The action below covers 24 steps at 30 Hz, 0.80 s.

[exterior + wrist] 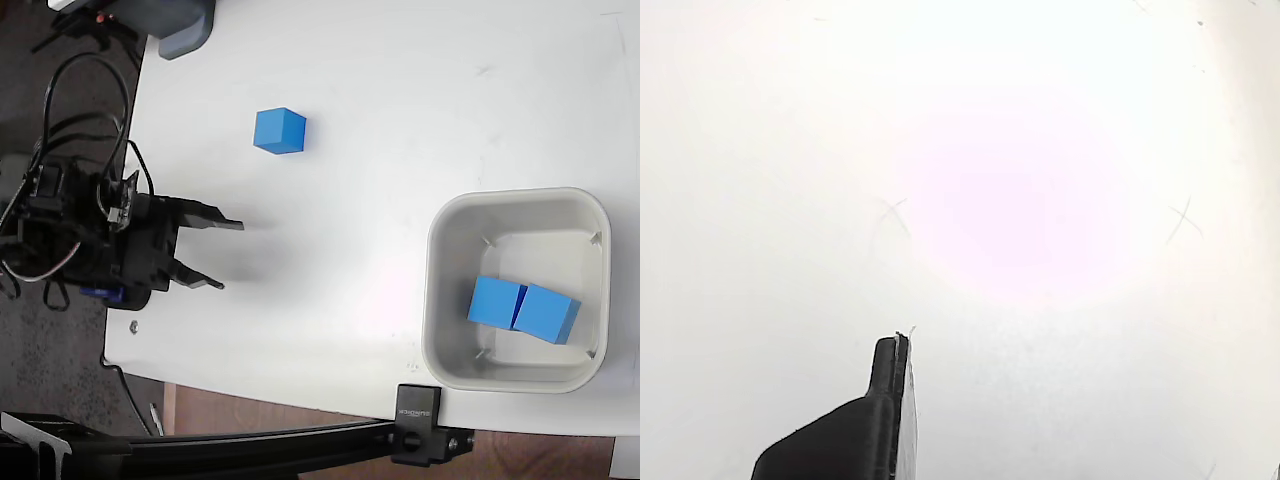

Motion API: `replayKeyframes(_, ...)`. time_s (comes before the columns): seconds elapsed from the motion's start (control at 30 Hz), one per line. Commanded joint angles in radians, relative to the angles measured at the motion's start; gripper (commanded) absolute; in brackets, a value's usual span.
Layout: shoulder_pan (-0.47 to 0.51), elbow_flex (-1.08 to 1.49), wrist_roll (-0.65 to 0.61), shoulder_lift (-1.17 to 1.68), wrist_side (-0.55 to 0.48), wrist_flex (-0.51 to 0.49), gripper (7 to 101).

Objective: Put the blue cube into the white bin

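Note:
A small bright-blue cube (279,131) rests alone on the white table in the fixed view, upper left of centre. My gripper (229,256) sits at the table's left edge, below and left of that cube, open with nothing between its black fingers. The white bin (518,289) stands at the right, holding two identical blue cubes (523,308) side by side. The wrist view shows only bare white tabletop and one black fingertip (885,400) at the bottom; no cube or bin appears there.
The arm's black body and cables (70,220) hang off the table's left edge. A grey object (185,30) sits at the top left corner. A black clamp and rail (420,430) run along the bottom edge.

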Motion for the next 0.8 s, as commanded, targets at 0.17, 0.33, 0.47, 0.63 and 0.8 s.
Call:
replayKeyframes(0.17,0.026,-0.031,0.008,0.023,0.005,-0.015,97.6)
replayKeyframes(0.33,0.104,-0.092,-0.012,0.021,-0.091,-0.021,100.3)
replayKeyframes(0.47,0.1,-0.209,0.018,-0.103,-0.118,-0.063,100.3)
replayKeyframes(0.63,-0.103,-0.453,0.13,-0.48,0.04,-0.11,100.3)
replayKeyframes(0.8,-0.362,-0.673,0.295,-0.818,0.209,-0.097,100.3)
